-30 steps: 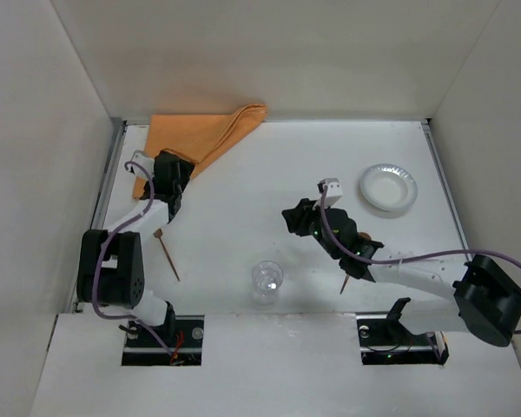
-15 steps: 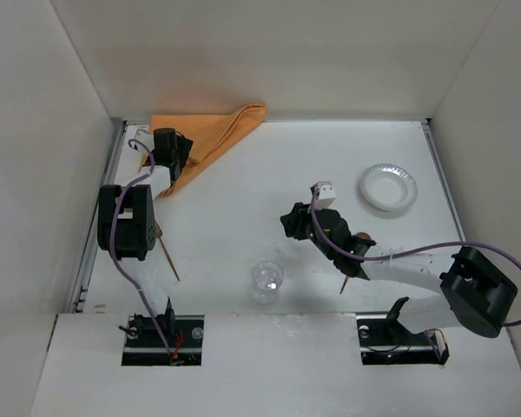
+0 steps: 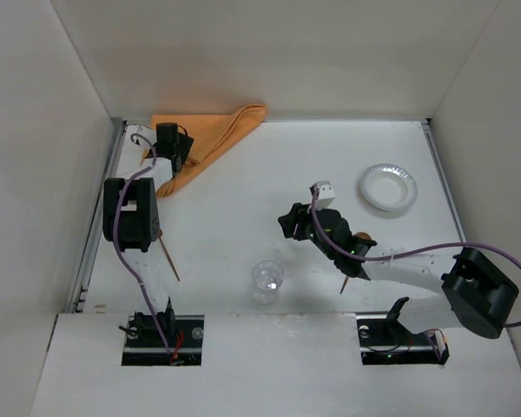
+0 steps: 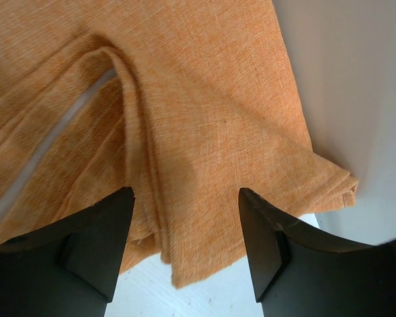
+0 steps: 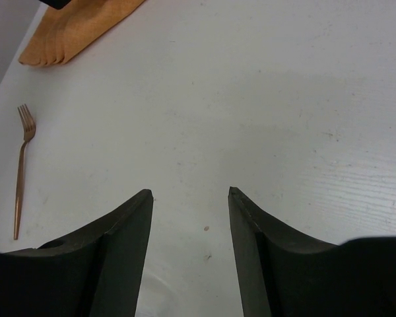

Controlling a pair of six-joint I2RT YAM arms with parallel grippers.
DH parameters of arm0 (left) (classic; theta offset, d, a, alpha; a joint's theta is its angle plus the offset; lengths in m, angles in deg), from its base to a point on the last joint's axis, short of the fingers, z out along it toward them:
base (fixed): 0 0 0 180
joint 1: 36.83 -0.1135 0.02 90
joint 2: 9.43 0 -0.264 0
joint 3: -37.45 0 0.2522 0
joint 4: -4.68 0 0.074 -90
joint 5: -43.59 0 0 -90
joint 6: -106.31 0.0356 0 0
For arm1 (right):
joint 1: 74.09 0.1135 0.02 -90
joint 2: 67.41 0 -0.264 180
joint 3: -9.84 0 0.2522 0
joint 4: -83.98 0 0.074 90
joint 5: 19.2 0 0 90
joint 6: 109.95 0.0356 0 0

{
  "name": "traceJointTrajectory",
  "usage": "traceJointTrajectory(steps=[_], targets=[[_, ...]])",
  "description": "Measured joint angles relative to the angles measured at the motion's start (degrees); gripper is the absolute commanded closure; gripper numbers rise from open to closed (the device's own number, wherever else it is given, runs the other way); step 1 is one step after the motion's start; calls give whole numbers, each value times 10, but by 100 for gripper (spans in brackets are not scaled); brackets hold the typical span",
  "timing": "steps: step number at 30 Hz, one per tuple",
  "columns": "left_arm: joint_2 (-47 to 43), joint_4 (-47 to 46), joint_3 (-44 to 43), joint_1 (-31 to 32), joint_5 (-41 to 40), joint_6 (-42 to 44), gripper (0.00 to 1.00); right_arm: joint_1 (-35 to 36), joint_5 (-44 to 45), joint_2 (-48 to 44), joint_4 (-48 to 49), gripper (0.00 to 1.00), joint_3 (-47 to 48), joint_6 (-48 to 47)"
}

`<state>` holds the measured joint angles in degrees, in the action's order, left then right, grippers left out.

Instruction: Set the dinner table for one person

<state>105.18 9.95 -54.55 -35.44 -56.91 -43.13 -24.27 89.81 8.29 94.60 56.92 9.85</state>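
The dinner table [image 3: 243, 187] is a wide white top. An orange cloth placemat [image 3: 210, 132] lies folded and rumpled at its back left corner. My left gripper [image 3: 170, 144] hovers over the near corner of that cloth [image 4: 204, 139], jaws open on either side of the folded edge with nothing gripped [image 4: 186, 198]. My right gripper [image 3: 289, 222] is at mid-table, open over bare tabletop [image 5: 189, 193]. A white plate [image 3: 387, 188] sits back right. A clear glass [image 3: 267, 280] stands near the front centre. A copper fork [image 3: 168, 257] lies front left.
A second copper utensil [image 3: 346, 280] lies partly under my right forearm. The fork [image 5: 21, 172] and the placemat's edge [image 5: 79, 26] show at the left of the right wrist view. Metal strips edge the table, with white walls on three sides.
My left arm has reached farther back, bringing its gripper over the placemat's near corner. My right gripper's jaws have spread wider and it has shifted slightly left.
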Motion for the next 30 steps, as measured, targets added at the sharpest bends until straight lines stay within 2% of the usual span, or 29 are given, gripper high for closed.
traceJointTrajectory(steps=[7, 14, 19, 21, 24, 26, 30], targets=[[66, 3, -50, 4, 17, 1, 41, 0, -12, 0, 0, 40, 0, 0], [73, 3, -56, 4, 17, 1, 51, 0, -22, 9, 0, 39, 4, 0], [78, -2, -56, 5, 19, 2, 51, 0, -28, 18, 0, 39, 8, 0], [82, -7, -56, 5, 19, 2, 61, 0, -30, 19, 0, 39, 8, 0], [90, -16, -59, 8, 24, 2, 84, 0, -30, 19, 0, 39, 8, 0], [92, -24, -59, 11, 29, 3, 90, 0, -30, 19, 0, 39, 8, 0], [84, -48, -43, 21, 30, 5, 94, -1, -31, 19, 0, 39, 8, 0]])
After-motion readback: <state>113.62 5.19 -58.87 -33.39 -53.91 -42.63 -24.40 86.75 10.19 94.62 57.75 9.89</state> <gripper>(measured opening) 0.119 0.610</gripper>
